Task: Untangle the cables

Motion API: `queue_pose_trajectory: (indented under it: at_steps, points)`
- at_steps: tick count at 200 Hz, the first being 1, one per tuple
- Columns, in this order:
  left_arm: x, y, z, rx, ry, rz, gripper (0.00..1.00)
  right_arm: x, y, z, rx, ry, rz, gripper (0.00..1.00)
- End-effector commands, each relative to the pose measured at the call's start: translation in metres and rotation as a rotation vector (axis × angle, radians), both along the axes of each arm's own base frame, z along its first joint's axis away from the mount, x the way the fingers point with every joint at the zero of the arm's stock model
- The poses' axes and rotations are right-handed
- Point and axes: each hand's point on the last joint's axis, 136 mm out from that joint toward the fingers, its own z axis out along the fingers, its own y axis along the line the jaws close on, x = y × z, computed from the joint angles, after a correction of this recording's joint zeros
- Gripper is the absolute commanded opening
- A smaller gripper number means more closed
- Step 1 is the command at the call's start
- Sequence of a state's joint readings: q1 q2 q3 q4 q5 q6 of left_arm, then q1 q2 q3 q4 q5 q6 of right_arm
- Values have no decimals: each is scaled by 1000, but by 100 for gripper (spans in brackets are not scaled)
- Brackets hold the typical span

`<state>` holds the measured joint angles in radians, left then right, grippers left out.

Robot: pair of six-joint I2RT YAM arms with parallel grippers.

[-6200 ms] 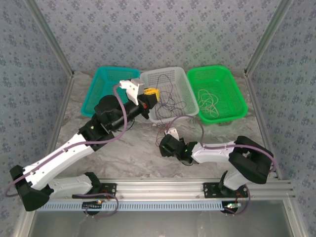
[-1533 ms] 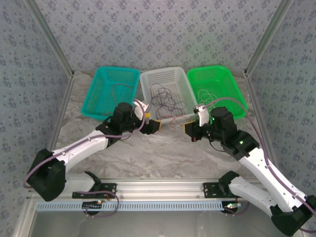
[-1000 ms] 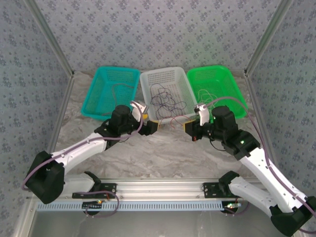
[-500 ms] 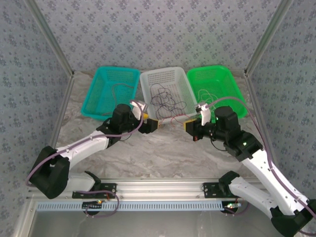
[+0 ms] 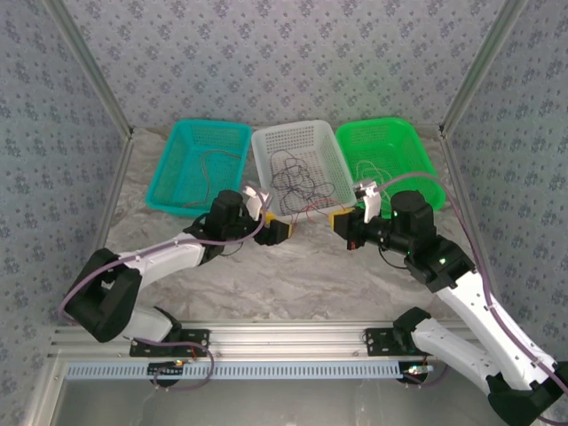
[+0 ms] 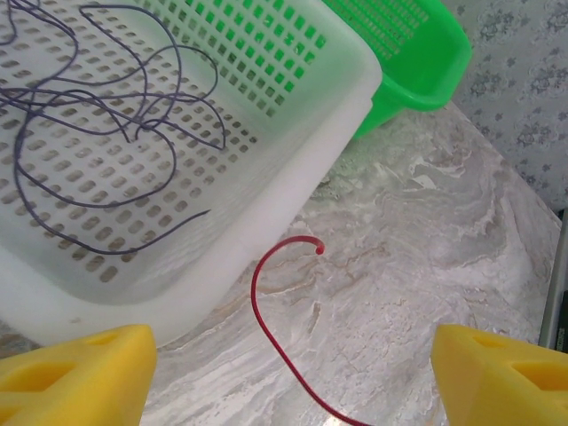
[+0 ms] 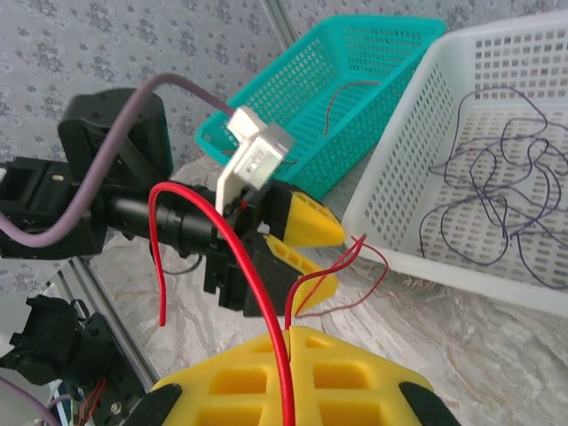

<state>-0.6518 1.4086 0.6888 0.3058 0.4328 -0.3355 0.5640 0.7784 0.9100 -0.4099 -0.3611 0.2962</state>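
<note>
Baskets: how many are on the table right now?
3: teal basket at back left, white basket in the middle, green basket at back right, side by side. None seems hidden.

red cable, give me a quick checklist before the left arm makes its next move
1. Right tool shut on the red cable: ok.
2. Left tool open wide: ok.
3. Red cable passing through the left tool's gap in the left wrist view: ok. Whether its height matches: cannot tell.
4. Red cable's free end outside the white basket, over the table: ok.
5. Dark cables in the white basket separated: not ok, they overlap in loops.
</note>
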Motion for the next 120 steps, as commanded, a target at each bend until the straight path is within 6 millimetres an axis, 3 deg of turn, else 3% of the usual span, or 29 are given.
queue_pose_trajectory:
  at_steps: [1, 73, 120]
  points:
    - [0, -12, 12, -43, -31, -31, 80, -3, 4, 17, 64, -55, 31, 0]
    - [9, -10, 6, -8, -41, 45, 80, -19, 23, 21, 145, -64, 172, 0]
    - [16, -4, 5, 9, -66, 90, 79, -37, 19, 27, 157, -98, 222, 0]
